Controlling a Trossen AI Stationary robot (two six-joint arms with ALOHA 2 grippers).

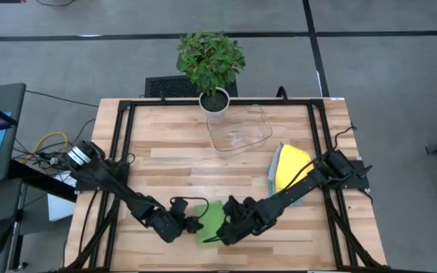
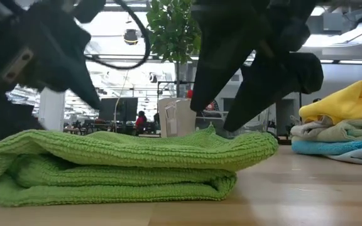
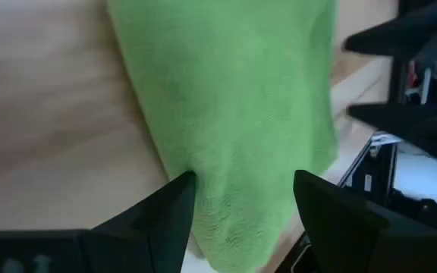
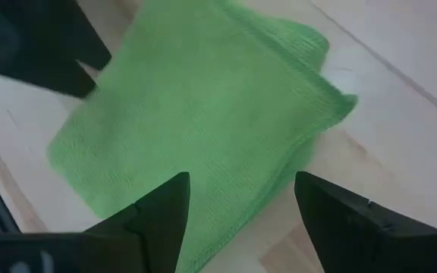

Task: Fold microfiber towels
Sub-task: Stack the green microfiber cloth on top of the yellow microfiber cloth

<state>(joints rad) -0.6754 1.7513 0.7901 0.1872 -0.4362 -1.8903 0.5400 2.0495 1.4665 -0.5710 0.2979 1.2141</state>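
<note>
A green microfiber towel (image 1: pixel 212 220) lies folded in several layers flat on the wooden table near its front edge, also seen in the low view (image 2: pixel 124 163). My left gripper (image 1: pixel 197 224) stands open at the towel's left side, and the towel's end shows between its fingers (image 3: pixel 245 182). My right gripper (image 1: pixel 220 231) stands open over the towel's right part, slanting down (image 4: pixel 241 182). In the low view both grippers' fingertips hang just above the towel's top layer.
A stack of folded towels with a yellow one on top (image 1: pixel 288 168) lies at the table's right. A clear plastic tray (image 1: pixel 237 130) and a potted plant (image 1: pixel 212 68) stand at the far middle. Bare wood lies between the tray and the green towel.
</note>
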